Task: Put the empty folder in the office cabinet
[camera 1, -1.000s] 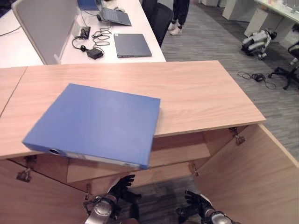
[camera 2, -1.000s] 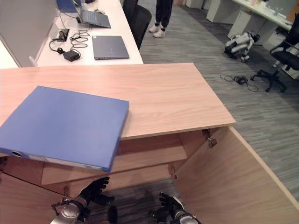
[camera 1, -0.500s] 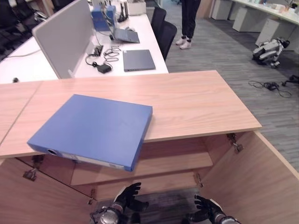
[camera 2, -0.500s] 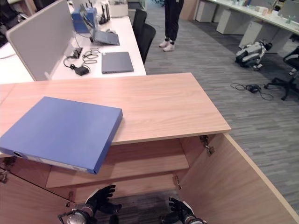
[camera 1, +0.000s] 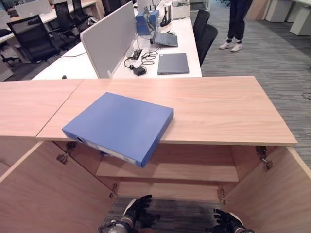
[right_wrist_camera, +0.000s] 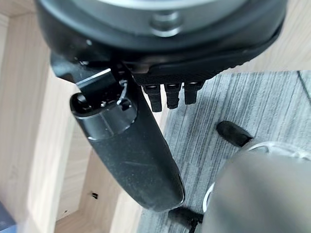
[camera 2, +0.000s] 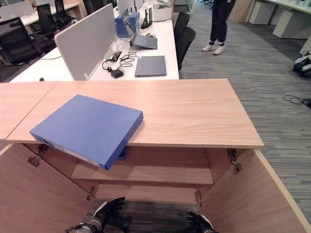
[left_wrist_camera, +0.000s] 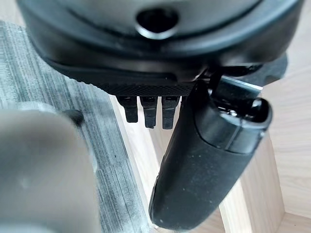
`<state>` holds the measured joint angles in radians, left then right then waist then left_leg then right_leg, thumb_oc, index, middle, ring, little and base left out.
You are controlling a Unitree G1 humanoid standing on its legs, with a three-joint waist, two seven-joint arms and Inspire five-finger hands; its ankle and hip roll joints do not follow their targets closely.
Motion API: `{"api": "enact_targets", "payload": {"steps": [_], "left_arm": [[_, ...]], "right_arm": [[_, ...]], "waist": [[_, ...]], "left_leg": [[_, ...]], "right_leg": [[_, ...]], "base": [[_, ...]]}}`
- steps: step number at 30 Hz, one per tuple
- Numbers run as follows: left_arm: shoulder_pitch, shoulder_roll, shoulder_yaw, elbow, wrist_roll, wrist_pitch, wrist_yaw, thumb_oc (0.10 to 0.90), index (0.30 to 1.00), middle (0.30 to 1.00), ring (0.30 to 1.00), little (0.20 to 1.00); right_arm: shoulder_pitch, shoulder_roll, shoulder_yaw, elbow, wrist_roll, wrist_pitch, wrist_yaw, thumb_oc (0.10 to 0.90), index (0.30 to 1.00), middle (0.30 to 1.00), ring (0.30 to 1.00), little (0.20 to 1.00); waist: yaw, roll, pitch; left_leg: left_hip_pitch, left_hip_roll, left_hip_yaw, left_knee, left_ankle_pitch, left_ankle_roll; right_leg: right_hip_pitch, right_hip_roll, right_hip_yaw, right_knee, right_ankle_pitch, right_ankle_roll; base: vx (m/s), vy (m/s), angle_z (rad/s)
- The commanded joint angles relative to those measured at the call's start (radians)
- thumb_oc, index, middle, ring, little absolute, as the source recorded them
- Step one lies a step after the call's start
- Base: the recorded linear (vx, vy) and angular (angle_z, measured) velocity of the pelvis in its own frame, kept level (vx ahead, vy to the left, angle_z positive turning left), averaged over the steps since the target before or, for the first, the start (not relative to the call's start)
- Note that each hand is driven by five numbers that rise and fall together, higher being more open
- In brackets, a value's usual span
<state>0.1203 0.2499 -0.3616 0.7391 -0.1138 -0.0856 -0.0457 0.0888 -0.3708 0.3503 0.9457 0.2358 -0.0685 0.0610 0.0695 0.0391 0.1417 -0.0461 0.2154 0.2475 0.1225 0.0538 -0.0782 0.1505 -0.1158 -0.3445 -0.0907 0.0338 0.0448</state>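
While both hands hang low in front of the open cabinet [camera 1: 170,170], the blue folder [camera 1: 119,126] lies flat on the cabinet's wooden top [camera 1: 218,109], w/ its near corner and spine end jutting out past the front edge, over the opening. Folder's spine has a pale label strip and a round finger hole; any writing on it is too small to read.

Left hand [camera 1: 136,213] hangs in front of the cabinet, well below the folder and a bit to its right, fingers spread and relaxed, holding nothing. Right hand [camera 1: 226,222] is at the same low level, further right and well apart from the folder, fingers also loose, empty. Wrist views show each thumb sticking out straight w/ the short fingertips in a row beside it, nothing between them.

Both cabinet doors stand swung open: left door [camera 1: 43,194], right door [camera 1: 277,194]. Inside there's a shelf [camera 1: 194,171].

Behind the cabinet, a white table [camera 2: 146,63] carries a closed grey laptop [camera 2: 150,65], an open laptop [camera 2: 144,41], a charger w/ tangled cables [camera 2: 116,73] and a grey divider screen [camera 2: 87,41]. A person's legs [camera 2: 218,24] stand on the carpet further back.
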Motion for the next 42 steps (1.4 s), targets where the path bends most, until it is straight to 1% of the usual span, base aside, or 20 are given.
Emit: {"api": "enact_targets", "payload": {"steps": [1,2,5,6,7,11,17,19,21,22,23,24,26,27,28,29,31,32,36,42], "left_arm": [[-0.124,0.049,0.012,-0.081,-0.014,-0.062,0.001,0.8,0.9,0.9,0.9,0.9],[-0.124,0.05,0.012,-0.081,-0.014,-0.062,0.0,0.8,0.9,0.9,0.9,0.9],[-0.12,0.048,0.008,-0.085,-0.011,-0.06,-0.007,0.8,0.9,0.9,0.9,0.9],[-0.116,0.051,0.009,-0.092,0.0,-0.057,-0.017,0.8,0.9,0.9,0.9,0.9],[-0.115,0.051,0.009,-0.093,0.001,-0.057,-0.017,0.8,0.9,0.9,0.9,0.9],[-0.119,0.07,0.002,-0.107,0.009,-0.057,-0.028,0.8,0.9,0.9,0.9,0.9],[-0.122,0.08,0.002,-0.121,0.012,-0.057,-0.033,0.8,0.9,0.9,0.9,0.9],[-0.121,0.084,0.01,-0.122,0.018,-0.056,-0.03,0.8,0.9,0.9,0.9,0.9],[-0.125,0.088,0.009,-0.119,0.023,-0.058,-0.029,0.8,0.9,0.9,0.9,0.9],[-0.128,0.09,0.011,-0.12,0.022,-0.059,-0.026,0.8,0.9,0.9,0.9,0.9],[-0.135,0.098,0.009,-0.121,0.026,-0.06,-0.022,0.8,0.9,0.9,0.9,0.9],[-0.135,0.098,0.009,-0.121,0.026,-0.06,-0.022,0.8,0.9,0.9,0.9,0.9],[-0.136,0.106,0.008,-0.125,0.029,-0.06,-0.023,0.8,0.9,0.9,0.9,0.9],[-0.135,0.11,0.007,-0.125,0.031,-0.06,-0.024,0.8,0.9,0.9,0.9,0.9],[-0.131,0.112,0.011,-0.126,0.031,-0.06,-0.024,0.8,0.9,0.9,0.9,0.9],[-0.131,0.112,0.01,-0.126,0.031,-0.06,-0.024,0.8,0.9,0.9,0.9,0.9],[-0.121,0.11,0.014,-0.13,0.03,-0.057,-0.028,0.8,0.9,0.9,0.9,0.9],[-0.119,0.106,0.022,-0.124,0.026,-0.058,-0.025,0.8,0.9,0.9,0.9,0.9],[-0.12,0.102,0.016,-0.122,0.022,-0.059,-0.023,0.8,0.9,0.9,0.9,0.9],[-0.117,0.086,0.011,-0.13,0.035,-0.061,-0.014,0.8,0.9,0.9,0.9,0.9]], "right_arm": [[-0.112,0.017,-0.026,-0.043,-0.002,-0.053,0.005,0.8,0.9,0.9,0.9,0.9],[-0.111,0.018,-0.028,-0.044,0.0,-0.052,0.008,0.8,0.9,0.9,0.9,0.9],[-0.102,0.021,-0.034,-0.029,0.004,-0.047,0.012,0.8,0.9,0.9,0.9,0.9],[-0.096,0.027,-0.044,-0.025,0.003,-0.045,0.014,0.8,0.9,0.9,0.9,0.9],[-0.095,0.027,-0.044,-0.026,0.003,-0.045,0.014,0.8,0.9,0.9,0.9,0.9],[-0.089,0.047,-0.067,-0.015,0.017,-0.039,0.01,0.8,0.9,0.9,0.9,0.9],[-0.09,0.068,-0.081,-0.011,0.017,-0.03,0.008,0.8,0.9,0.9,0.9,0.9],[-0.088,0.083,-0.084,-0.021,0.024,-0.029,0.008,0.8,0.9,0.9,0.9,0.9],[-0.091,0.089,-0.084,-0.016,0.022,-0.029,0.007,0.8,0.9,0.9,0.9,0.9],[-0.097,0.093,-0.083,-0.014,0.022,-0.029,0.008,0.8,0.9,0.9,0.9,0.9],[-0.101,0.1,-0.076,-0.017,0.022,-0.026,0.01,0.8,0.9,0.9,0.9,0.9],[-0.102,0.1,-0.076,-0.017,0.022,-0.026,0.01,0.8,0.9,0.9,0.9,0.9],[-0.102,0.101,-0.072,-0.023,0.024,-0.027,0.014,0.8,0.9,0.9,0.9,0.9],[-0.098,0.1,-0.072,-0.027,0.024,-0.031,0.013,0.8,0.9,0.9,0.9,0.9],[-0.096,0.101,-0.067,-0.029,0.02,-0.034,0.011,0.8,0.9,0.9,0.9,0.9],[-0.095,0.102,-0.067,-0.029,0.02,-0.034,0.011,0.8,0.9,0.9,0.9,0.9],[-0.091,0.104,-0.066,-0.025,0.017,-0.035,0.011,0.8,0.9,0.9,0.9,0.9],[-0.095,0.101,-0.058,-0.014,0.012,-0.035,0.012,0.8,0.9,0.9,0.9,0.9],[-0.093,0.092,-0.047,-0.027,0.008,-0.036,0.016,0.8,0.9,0.9,0.9,0.9],[-0.082,0.083,-0.049,-0.024,0.003,-0.035,0.014,0.8,0.9,0.9,0.9,0.9]], "waist": [[-0.003,-0.07,0.04],[-0.009,-0.071,0.036],[-0.031,-0.056,0.022],[-0.045,-0.045,0.006],[-0.042,-0.045,0.006],[-0.051,-0.044,-0.001],[-0.053,-0.046,0.0],[-0.057,-0.047,0.007],[-0.06,-0.049,0.013],[-0.064,-0.05,0.022],[-0.07,-0.042,0.037],[-0.068,-0.042,0.037],[-0.06,-0.034,0.038],[-0.053,-0.033,0.035],[-0.039,-0.038,0.024],[-0.039,-0.039,0.024],[-0.025,-0.053,0.001],[-0.022,-0.056,-0.016],[-0.024,-0.058,-0.023],[-0.031,-0.062,-0.035]], "left_leg": [[0.065,-0.005,-0.075,0.135,-0.021,-0.089],[0.079,-0.012,-0.076,0.15,-0.028,-0.088],[0.136,-0.004,-0.042,0.102,-0.053,-0.077],[0.186,-0.02,0.005,0.014,-0.105,-0.069],[0.193,-0.022,0.009,0.006,-0.102,-0.068],[0.219,-0.079,-0.004,-0.094,-0.129,-0.04],[0.248,-0.134,-0.009,-0.177,-0.123,-0.006],[0.258,-0.157,-0.012,-0.21,-0.124,0.011],[0.254,-0.161,-0.009,-0.21,-0.124,0.016],[0.251,-0.163,-0.009,-0.21,-0.122,0.019],[0.24,-0.162,-0.012,-0.21,-0.112,0.033],[0.241,-0.162,-0.009,-0.21,-0.113,0.032],[0.226,-0.161,-0.003,-0.21,-0.102,0.044],[0.22,-0.163,0.004,-0.21,-0.099,0.049],[0.206,-0.169,0.017,-0.21,-0.093,0.051],[0.206,-0.169,0.016,-0.21,-0.093,0.051],[0.197,-0.179,0.024,-0.21,-0.092,0.05],[0.196,-0.173,0.027,-0.21,-0.089,0.043],[0.199,-0.159,0.023,-0.21,-0.081,0.035],[0.214,-0.145,0.003,-0.21,-0.071,0.017]], "right_leg": [[-0.008,-0.006,0.062,0.012,-0.087,0.057],[-0.016,-0.008,0.054,0.015,-0.083,0.057],[-0.023,-0.003,0.026,0.023,-0.079,0.064],[-0.033,-0.003,0.011,0.03,-0.069,0.072],[-0.032,-0.004,0.014,0.031,-0.069,0.073],[-0.079,-0.055,0.023,0.072,-0.023,0.1],[-0.126,-0.109,0.047,0.123,0.009,0.132],[-0.162,-0.129,0.07,0.172,0.024,0.152],[-0.178,-0.135,0.087,0.197,0.027,0.162],[-0.198,-0.135,0.116,0.226,0.035,0.172],[-0.226,-0.104,0.181,0.285,0.014,0.18],[-0.229,-0.104,0.185,0.29,0.011,0.18],[-0.218,-0.076,0.201,0.33,-0.03,0.167],[-0.201,-0.069,0.193,0.342,-0.056,0.16],[-0.174,-0.069,0.166,0.335,-0.065,0.155],[-0.173,-0.069,0.166,0.334,-0.065,0.156],[-0.126,-0.067,0.151,0.276,-0.073,0.149],[-0.108,-0.06,0.163,0.218,-0.071,0.148],[-0.085,-0.053,0.17,0.173,-0.071,0.137],[-0.023,-0.037,0.138,0.093,-0.071,0.121]], "base": [[-0.15,-0.001,0.21],[-0.08,0.054,0.32],[-0.03,0.1,0.23],[-0.02,0.101,0.1],[-0.06,0.191,0.05],[-0.06,0.189,0.0],[-0.05,0.174,0.01],[-0.05,0.15,-0.02],[-0.06,0.088,0.02],[-0.13,0.166,0.0],[-0.1,0.118,-0.04],[-0.1,0.115,-0.03],[-0.07,0.061,0.0],[-0.07,0.041,-0.11],[-0.05,0.016,-0.16],[-0.02,-0.007,-0.29],[0.06,-0.045,-0.03],[0.08,-0.062,0.14],[0.05,-0.077,-0.13],[0.02,-0.089,0.03]]}}
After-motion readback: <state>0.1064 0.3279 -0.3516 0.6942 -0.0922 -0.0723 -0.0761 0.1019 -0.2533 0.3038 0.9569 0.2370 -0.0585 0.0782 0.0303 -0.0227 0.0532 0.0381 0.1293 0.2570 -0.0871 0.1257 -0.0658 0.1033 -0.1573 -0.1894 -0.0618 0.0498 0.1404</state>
